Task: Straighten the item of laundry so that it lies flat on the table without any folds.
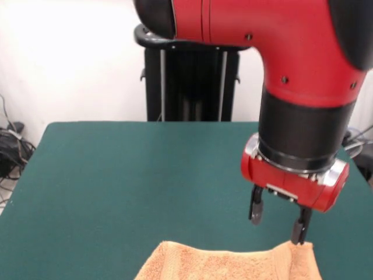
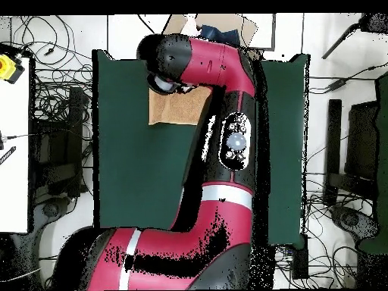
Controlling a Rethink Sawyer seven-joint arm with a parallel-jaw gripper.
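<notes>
The green surface (image 1: 128, 186) fills most of the front view, wide and bare across its middle. My red and black arm (image 1: 280, 52) drops in from the upper right of that frame. The towel (image 1: 233, 265) lies at the bottom edge, right of centre, its visible far edge running left to right and rumpled; how far it extends I cannot tell, since the frame cuts it off. In the overhead view the towel (image 2: 178, 110) sits at upper centre, half hidden under my arm. My gripper (image 1: 278, 224) stands open at a moderate spread, holding nothing, its right fingertip (image 1: 299, 236) hovering above the towel.
</notes>
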